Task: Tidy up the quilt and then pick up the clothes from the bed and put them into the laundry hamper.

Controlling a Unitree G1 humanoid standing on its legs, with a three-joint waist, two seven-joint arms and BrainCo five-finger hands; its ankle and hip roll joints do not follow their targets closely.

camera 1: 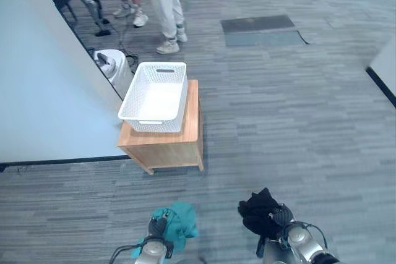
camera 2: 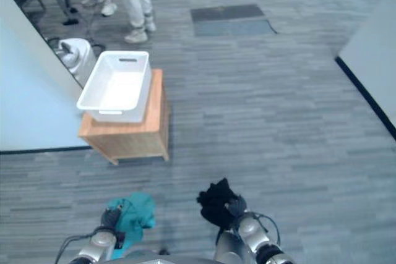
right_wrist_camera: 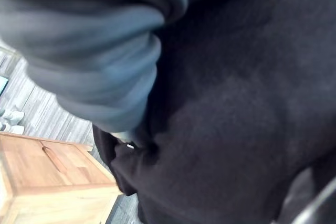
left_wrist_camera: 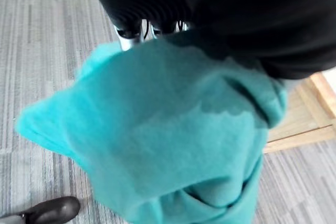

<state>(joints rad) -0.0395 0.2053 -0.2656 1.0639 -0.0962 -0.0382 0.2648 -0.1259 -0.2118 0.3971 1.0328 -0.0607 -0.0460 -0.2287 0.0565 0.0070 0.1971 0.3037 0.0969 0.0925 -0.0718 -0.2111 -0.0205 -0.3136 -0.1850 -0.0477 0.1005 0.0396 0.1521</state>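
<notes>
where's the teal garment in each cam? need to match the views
Left eye view: teal garment bottom centre-left, bunched at the left hand.
Right eye view: same, bottom left.
Left wrist view: hangs close across most of the picture.
Right wrist view: I can't find it; black garment there.
Shared landmark: wooden cabinet, corner also in both wrist views.

I can read no text, label, number or sign anywhere before me. The white hamper (camera 1: pixel 154 96), the wooden table (camera 1: pixel 185 140) beneath it, the teal garment (left_wrist_camera: pixel 173 135) and the black garment (right_wrist_camera: pixel 231 129) all show plain surfaces with no lettering that I can make out.
</notes>
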